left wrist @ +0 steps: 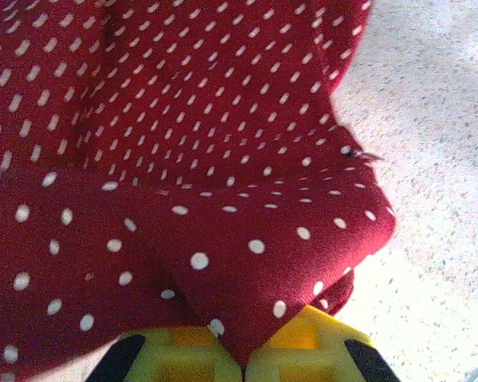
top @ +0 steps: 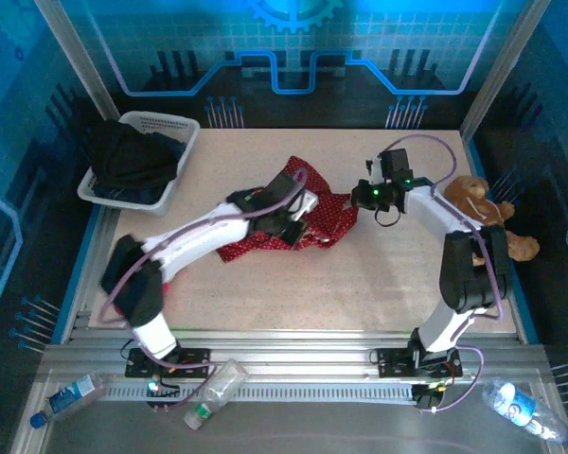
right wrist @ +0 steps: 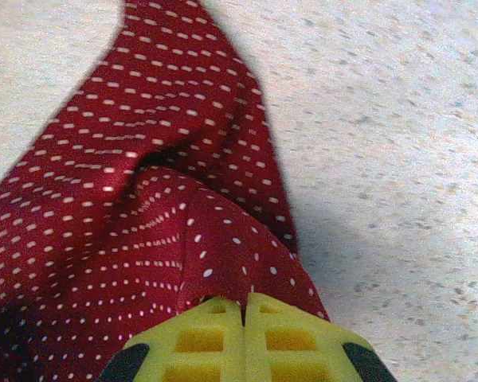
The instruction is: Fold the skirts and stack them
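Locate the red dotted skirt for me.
Top view: the red dotted skirt lies mid-table, gripped by the left gripper and right gripper, left of the teddy bear.

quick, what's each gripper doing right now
left gripper: closed, holding the red dotted skirt
right gripper: closed, holding the same skirt

One skirt out on the table, a heap in the basket, three bottles, one bear, two arms.

A single red dotted skirt [top: 336,219] lies mid-table [top: 360,293]; one white basket [top: 161,123] at the far left holds dark garments [top: 133,156] too heaped to count. One brown teddy bear [top: 478,203] sits at the right edge. Three plastic bottles lie along the near rail: a bottle [top: 64,395] at the left, a bottle [top: 213,388] just right of it, a bottle [top: 521,405] at the right. Two robot arms [top: 199,236] reach in.
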Robot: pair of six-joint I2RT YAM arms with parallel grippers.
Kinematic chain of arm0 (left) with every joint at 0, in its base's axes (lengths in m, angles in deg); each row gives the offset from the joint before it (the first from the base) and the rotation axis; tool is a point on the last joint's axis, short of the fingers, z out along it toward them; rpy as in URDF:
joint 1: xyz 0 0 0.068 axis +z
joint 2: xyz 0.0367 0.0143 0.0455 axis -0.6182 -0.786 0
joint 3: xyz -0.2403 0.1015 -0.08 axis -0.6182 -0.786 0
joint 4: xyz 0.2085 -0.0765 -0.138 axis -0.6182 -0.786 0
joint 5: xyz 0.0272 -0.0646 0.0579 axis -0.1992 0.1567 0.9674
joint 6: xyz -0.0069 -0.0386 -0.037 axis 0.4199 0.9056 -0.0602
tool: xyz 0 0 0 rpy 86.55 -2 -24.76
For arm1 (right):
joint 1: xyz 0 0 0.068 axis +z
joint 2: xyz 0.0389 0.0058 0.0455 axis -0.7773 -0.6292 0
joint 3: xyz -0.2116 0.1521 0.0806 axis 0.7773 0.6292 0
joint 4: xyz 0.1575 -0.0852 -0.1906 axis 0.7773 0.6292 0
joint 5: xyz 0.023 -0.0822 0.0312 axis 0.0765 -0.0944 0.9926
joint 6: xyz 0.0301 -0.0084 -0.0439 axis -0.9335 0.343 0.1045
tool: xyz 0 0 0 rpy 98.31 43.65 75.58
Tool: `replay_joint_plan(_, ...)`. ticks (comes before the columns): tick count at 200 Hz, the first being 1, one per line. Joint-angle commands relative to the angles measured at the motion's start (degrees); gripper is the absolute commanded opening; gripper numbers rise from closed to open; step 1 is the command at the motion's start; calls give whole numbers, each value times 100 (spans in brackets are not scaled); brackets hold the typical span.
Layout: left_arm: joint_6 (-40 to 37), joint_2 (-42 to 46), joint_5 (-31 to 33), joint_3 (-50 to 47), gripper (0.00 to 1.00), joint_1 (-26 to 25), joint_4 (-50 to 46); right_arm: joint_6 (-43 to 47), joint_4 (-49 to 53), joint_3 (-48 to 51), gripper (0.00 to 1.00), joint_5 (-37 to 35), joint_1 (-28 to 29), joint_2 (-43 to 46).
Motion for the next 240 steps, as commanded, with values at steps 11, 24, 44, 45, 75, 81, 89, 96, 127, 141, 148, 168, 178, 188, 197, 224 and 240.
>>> replay_joint_plan(11, -722, -2328, -1001, 3020, 8, 117, -1558, -11, 264, -376, 0, -169, -236, -800)
replay_joint_plan(24, -443, -2780, -773, 3833, 23, 109, -1735, -4, 333, -489, 0, -113, -236, -937)
replay_joint_plan(44, 76, -2553, -462, 3710, 50, 120, -1411, -48, 320, -431, 0, -113, -235, -942)
replay_joint_plan(45, 108, -2521, -444, 3671, 51, 122, -1380, -52, 320, -425, 0, -126, -236, -939)
replay_joint_plan(75, 984, -1340, -71, 1962, 76, 116, -507, -22, 358, -369, 0, -175, -269, -959)
replay_joint_plan(81, 1082, -1079, -41, 1531, 80, 99, -246, -20, 363, -375, 0, -175, -276, -967)
replay_joint_plan(89, 1156, -759, -55, 996, 83, 100, 117, -17, 363, -371, 0, -168, -280, -969)
replay_joint_plan(96, 1180, -472, -76, 513, 85, 102, 434, -21, 353, -373, 0, -171, -288, -963)
replay_joint_plan(127, 646, 125, -47, -544, 80, -93, 1179, -36, 311, -367, 0, -108, -288, -951)
replay_joint_plan(141, 153, 1, 265, -563, 71, -334, 1238, -31, 311, -384, 0, -88, -280, -936)
replay_joint_plan(148, -29, -110, 352, -499, 68, -445, 1267, -32, 319, -392, 0, -81, -286, -944)
replay_joint_plan(168, -322, -447, 564, -355, 64, -635, 1604, -23, 324, -385, 0, -66, -286, -897)
replay_joint_plan(178, -433, -617, 807, -301, 63, -696, 1869, -13, 324, -372, 0, -66, -281, -867)
replay_joint_plan(188, -523, -776, 987, -240, 63, -728, 2113, -6, 322, -360, 0, -59, -279, -849)
replay_joint_plan(197, -618, -917, 1076, -178, 63, -750, 2294, 12, 337, -358, 0, -43, -278, -831)
replay_joint_plan(224, -1084, -1309, 1579, -101, 63, -862, 2811, 49, 364, -349, 0, -20, -279, -792)
replay_joint_plan(240, -1166, -1537, 1911, 33, 62, -873, 2962, 46, 348, -336, 0, 4, -272, -787)
